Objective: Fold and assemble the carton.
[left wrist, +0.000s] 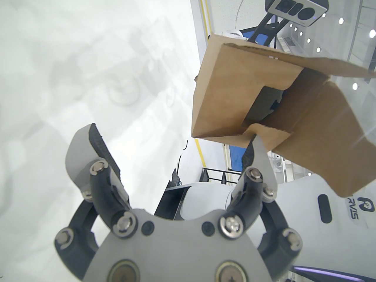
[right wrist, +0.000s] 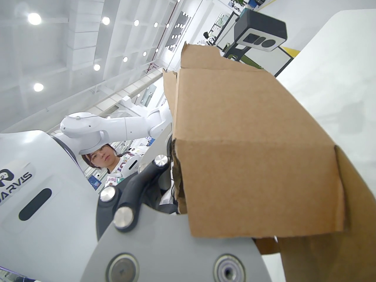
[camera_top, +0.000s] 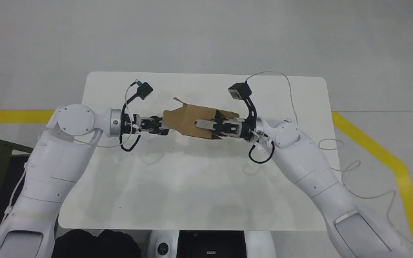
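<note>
Top view: a brown carton (camera_top: 187,121), half-formed with its flaps loose, sat over the middle of the white bench (camera_top: 193,193) between both arms. The right pincer (camera_top: 210,126) was clamped on its wall.

Left wrist view: the left pincer (left wrist: 174,133) gaped wide, one fingertip (left wrist: 258,151) touching the carton's unclosed end.

Right wrist view: a creased panel hid the fingers, under ceiling lights (right wrist: 34,18).
</note>
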Available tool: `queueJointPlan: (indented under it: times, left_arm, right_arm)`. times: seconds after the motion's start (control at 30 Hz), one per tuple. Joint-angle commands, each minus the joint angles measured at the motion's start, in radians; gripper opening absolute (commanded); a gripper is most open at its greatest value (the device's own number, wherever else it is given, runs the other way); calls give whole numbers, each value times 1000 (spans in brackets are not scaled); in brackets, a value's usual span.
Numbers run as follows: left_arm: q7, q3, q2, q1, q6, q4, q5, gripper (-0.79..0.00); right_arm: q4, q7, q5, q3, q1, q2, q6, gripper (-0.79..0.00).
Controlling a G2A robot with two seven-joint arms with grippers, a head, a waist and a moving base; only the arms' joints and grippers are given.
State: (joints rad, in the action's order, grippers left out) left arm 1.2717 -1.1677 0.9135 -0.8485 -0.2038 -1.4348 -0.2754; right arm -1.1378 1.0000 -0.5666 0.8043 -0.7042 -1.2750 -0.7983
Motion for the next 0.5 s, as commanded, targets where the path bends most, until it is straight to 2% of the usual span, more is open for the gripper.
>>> queueJointPlan:
  times: [0.0, 0.47]
  left_arm:
    - [1, 2, 0, -1, 1, -4, -3, 0]
    - [9, 18, 1, 0, 0, -12, -6, 0]
  right_arm:
    - [2, 6, -3, -2, 1, -3, 0, -785]
    - [18, 25, -6, 2, 6, -17, 3, -785]
